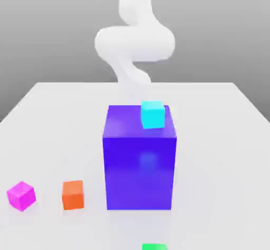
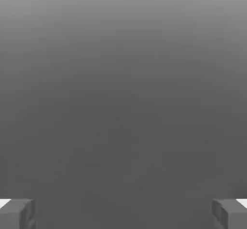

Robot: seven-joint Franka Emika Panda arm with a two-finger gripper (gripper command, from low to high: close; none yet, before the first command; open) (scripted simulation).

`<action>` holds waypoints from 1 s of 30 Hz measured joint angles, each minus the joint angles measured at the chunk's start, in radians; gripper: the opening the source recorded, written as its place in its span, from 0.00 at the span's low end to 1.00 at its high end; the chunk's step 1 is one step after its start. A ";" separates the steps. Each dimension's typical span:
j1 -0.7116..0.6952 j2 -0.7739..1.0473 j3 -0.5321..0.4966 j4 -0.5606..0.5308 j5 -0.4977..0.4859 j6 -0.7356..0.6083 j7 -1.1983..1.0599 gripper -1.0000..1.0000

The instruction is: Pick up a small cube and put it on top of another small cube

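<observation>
Magenta cube sits apart from green cube; gripper stands wide open, empty; grasp and stacking remain

The arm is plain glossy white, all smooth rounded tubes and bulging joints. Down at the hand, the two fingertips are dark grey and blocky, with a patch of white beside each.
</observation>
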 joint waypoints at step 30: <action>-0.406 1.103 -0.182 -0.167 0.302 0.523 -0.375 0.50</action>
